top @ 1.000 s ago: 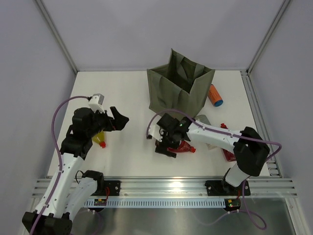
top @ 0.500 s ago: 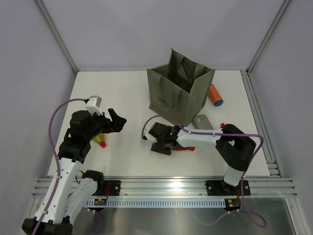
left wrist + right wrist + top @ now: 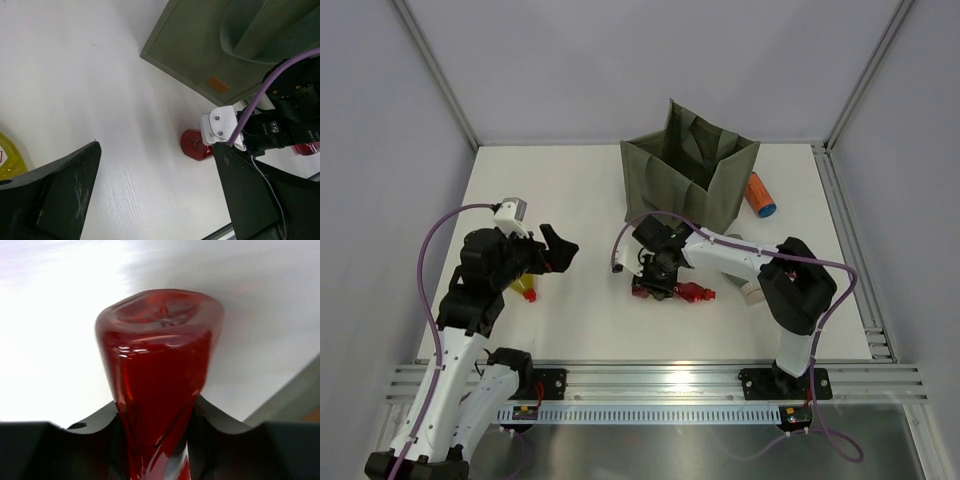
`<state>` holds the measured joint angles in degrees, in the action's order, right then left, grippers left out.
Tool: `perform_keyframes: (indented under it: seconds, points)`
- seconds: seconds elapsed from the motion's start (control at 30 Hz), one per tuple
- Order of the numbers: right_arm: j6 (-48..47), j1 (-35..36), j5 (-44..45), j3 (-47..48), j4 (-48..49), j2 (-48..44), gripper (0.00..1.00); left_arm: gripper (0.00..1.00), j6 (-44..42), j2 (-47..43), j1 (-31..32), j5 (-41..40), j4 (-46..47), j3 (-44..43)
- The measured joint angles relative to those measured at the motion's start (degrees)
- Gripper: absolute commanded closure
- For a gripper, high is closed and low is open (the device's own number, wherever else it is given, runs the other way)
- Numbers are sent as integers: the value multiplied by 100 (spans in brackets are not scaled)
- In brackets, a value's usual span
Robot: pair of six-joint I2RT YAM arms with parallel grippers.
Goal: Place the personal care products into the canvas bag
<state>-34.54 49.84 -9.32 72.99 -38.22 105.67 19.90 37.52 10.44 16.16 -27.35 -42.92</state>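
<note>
**Moved: right gripper swung nearer the bag, now shut on red bottle**

Item 1, right gripper. Half a second ago it was a little higher over the table, close to its present spot. It has since drawn in toward the bag's near corner. The fingers are clamped on either side of the red bottle. The bottle's wide base faces the wrist camera.

Item 2, red bottle. It is held sideways in front of the bag, with the cap end pointing right in the top view. From the left wrist, its base sits at or just above the table; which one cannot be told.

Item 3, left gripper. Its place is unchanged, at mid-left and well apart from the bag. The fingers are spread wide with nothing between them.

Item 4, bag. It stands upright at the back centre with its mouth open. An orange mark sits low on its side.

Item 5, orange bottle. It has a blue cap and lies just right of the bag.

Item 6, grey-green bottle. It is near the bag's front right and mostly hidden by the right arm.

Item 7, yellow bottle. It has a red cap and lies on the table under the left arm.
</note>
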Motion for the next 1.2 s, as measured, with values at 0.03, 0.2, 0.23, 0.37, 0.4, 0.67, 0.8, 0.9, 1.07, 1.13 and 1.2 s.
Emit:
perform_keyframes:
  seconds: [0.03,0.2,0.23,0.37,0.4,0.67,0.8,0.9,1.07,1.13,1.2]
  points:
    - [-59,-48,-293,11,-162,-24,86,1,2,-4,-2,20,4,9]
    - [-127,-162,-1486,11,-979,-59,100,1,4,11,-2,133,7,31]
    - [-129,-192,-1611,11,-1064,-50,100,1,7,9,-2,162,20,31]
    - [-133,-470,-2002,11,-1174,37,100,1,9,7,-2,269,48,31]
    - [-149,-566,-2087,9,-1182,37,100,1,11,7,-2,297,50,31]
    - [-400,-813,-2618,144,-1539,-549,100,1,116,9,-2,485,94,162]
    - [-431,-839,-2946,586,-1799,-907,100,1,170,11,-2,546,138,179]
    - [-422,-944,-3270,1117,-2083,-1005,100,1,186,17,-2,557,138,179]
    - [-214,-1375,-3657,2778,-2758,-946,100,1,216,90,-4,557,142,179]
    - [68,-1733,-3842,3954,-2949,-782,100,1,221,122,-4,557,144,179]
    - [468,-2240,-4028,5145,-2826,-568,100,1,236,146,-4,553,142,179]
